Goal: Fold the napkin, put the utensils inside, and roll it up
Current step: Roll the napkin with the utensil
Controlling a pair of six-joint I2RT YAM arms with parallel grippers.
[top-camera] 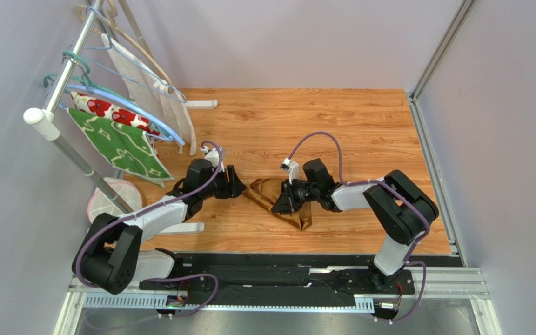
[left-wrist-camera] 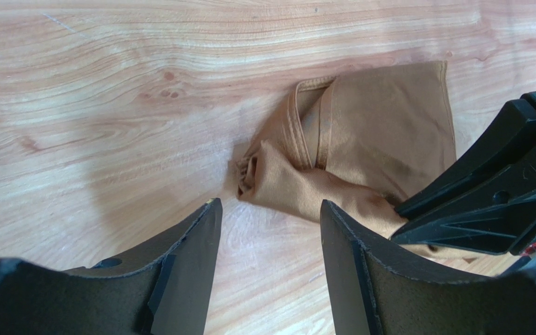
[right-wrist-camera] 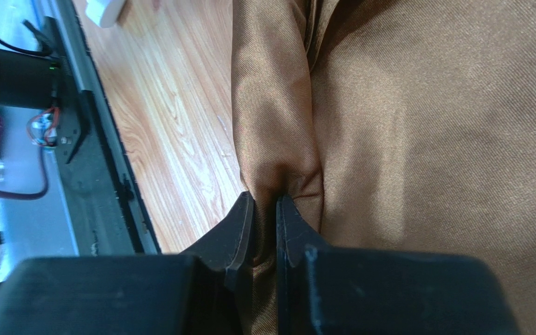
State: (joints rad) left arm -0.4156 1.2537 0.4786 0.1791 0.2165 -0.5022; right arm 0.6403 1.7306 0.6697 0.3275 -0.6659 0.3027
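The golden-brown thin cloth napkin (top-camera: 262, 192) (left-wrist-camera: 382, 125) (right-wrist-camera: 445, 125) lies crumpled in a small heap on the light wooden desk (top-camera: 362, 125), about midway between the left and right edges and closer to the near edge than to the far edge. It is not spread flat; several folds and a hemmed edge lie one over another. The right gripper (top-camera: 281, 201) (right-wrist-camera: 264, 199) is clenched on a raised fold of the napkin, and its two black fingers press the cloth between them with almost no gap. The left gripper (top-camera: 239, 185) (left-wrist-camera: 269, 206) is released, its fingers wide apart, and it grasps nothing. It is low over the bare wood, just beside the left end of the heap.
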